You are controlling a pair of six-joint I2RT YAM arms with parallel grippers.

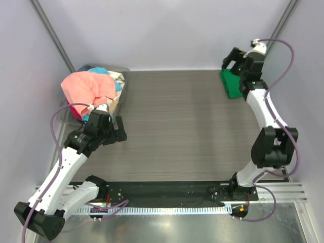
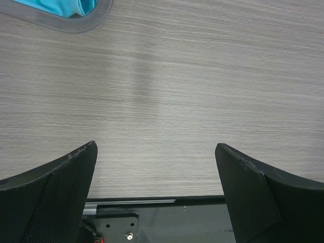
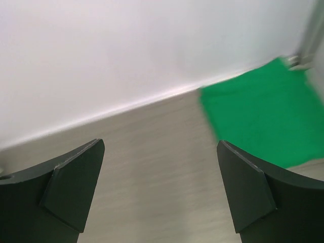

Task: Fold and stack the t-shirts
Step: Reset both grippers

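Two robot arms work over a grey wood-grain table (image 1: 182,121), seen from above plus 2 wrist cams.

One bright green t-shirt (image 1: 231,87) lies folded flat in the far right corner, close to the back wall (image 3: 126,50). It's prob. the start of the stack, parked there so the middle of the table is free for folding. R gripper (image 1: 233,58) hangs well above the shirt, toward its far edge. Its wrist cam shows the fingers (image 3: 71,187) spread wide w/ nothing between them. The green cloth lies below & to the right of them, not touched. That view is a bit blurred, so the fold's edges can't be judged.

Far left: a grey translucent bin (image 1: 124,75) heaped w/ unfolded shirts. A salmon-pink t-shirt (image 1: 86,86) sits on top, spilling over the rim. A light blue t-shirt (image 1: 118,87) & a cream t-shirt (image 1: 115,76) peek out beneath it on the right side.

L gripper (image 1: 120,130) is just on the near side of the bin, well above bare table, angled toward centre. Its wrist cam shows both fingers apart & empty, only tabletop between them. The bin rim & a strip of blue cloth sit at the top left of that view.

Judgement: one shirt is done, several are left in the bin. Neither arm holds anything. L arm is closer for the next pick, likely the pink shirt since it's topmost. Risk: the loose pile may drag neighbouring shirts out w/ it.
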